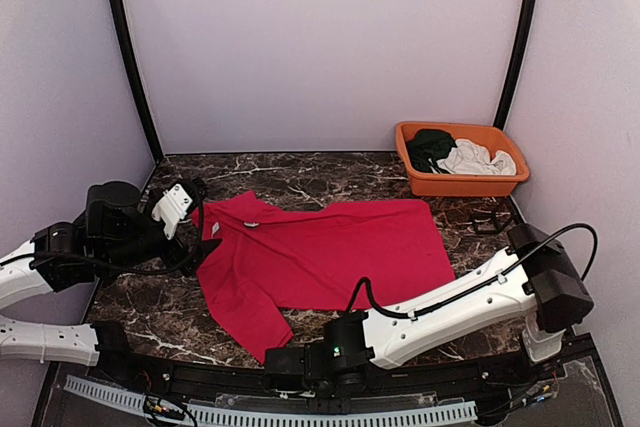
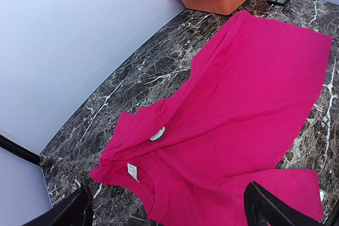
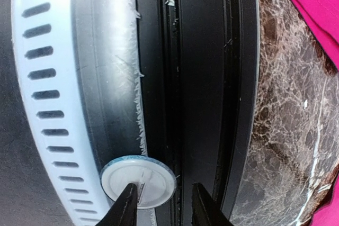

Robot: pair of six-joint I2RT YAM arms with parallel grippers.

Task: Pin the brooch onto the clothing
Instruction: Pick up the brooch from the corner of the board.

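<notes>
- While the red T-shirt [image 1: 330, 252] lies spread on the dark marble tabletop [image 1: 300, 177], collar to the left and hem to the right, both arms are off it.
- One sleeve points toward the near edge, and a white label [image 2: 132, 170] shows inside the collar.
- Brooch [image 2: 157, 133]: small whitish oval on the shirt just below the collar, beside a fold. Too small to tell if it is pinned.
- Left end effector [image 2: 167, 205]: at the left edge of the tabletop, just beside the collar, fingers spread wide with nothing between them.
- Right end effector [image 3: 163, 188]: down at the middle of the near edge, over the black rail and white slotted strip [image 3: 47, 104] along the tabletop edge. Its fingers are apart with a narrow gap and grip nothing.
- White round disc [image 3: 139, 178] sits on the strip, and the left fingertip overlaps its lower edge in the right wrist view.
- Orange basin [image 1: 460, 185] stands at the far right corner, holding a dark green garment [image 1: 430, 144] and a white garment [image 1: 475, 157].
- Small black frame [image 1: 490, 217] stands on the tabletop near the basin, just beyond the shirt's hem corner.
</notes>
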